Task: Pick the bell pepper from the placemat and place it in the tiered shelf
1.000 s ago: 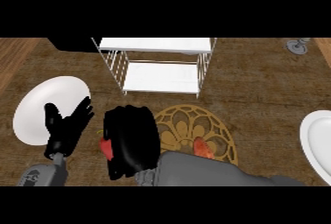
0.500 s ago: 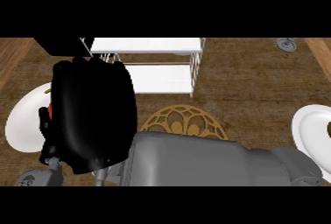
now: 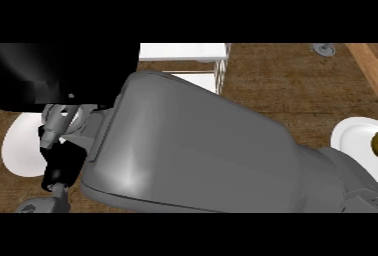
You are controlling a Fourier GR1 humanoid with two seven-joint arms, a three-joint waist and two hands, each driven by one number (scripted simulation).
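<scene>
Forearm [image 3: 199, 150] now across most of the view, placemat hidden.

The right forearm [image 3: 199, 150] fills the middle of the frame as a broad grey shell, running from the lower right corner up toward the upper left. At its far end the right hand [image 3: 44, 75] shows only as a black mass in the upper left of the frame; finger position cannot be made out. The left hand [image 3: 63, 160] appears at the lower left edge, partly hidden behind the right forearm, as a narrow black shape with grey joint parts above and below it; its finger position is also unclear.
</scene>
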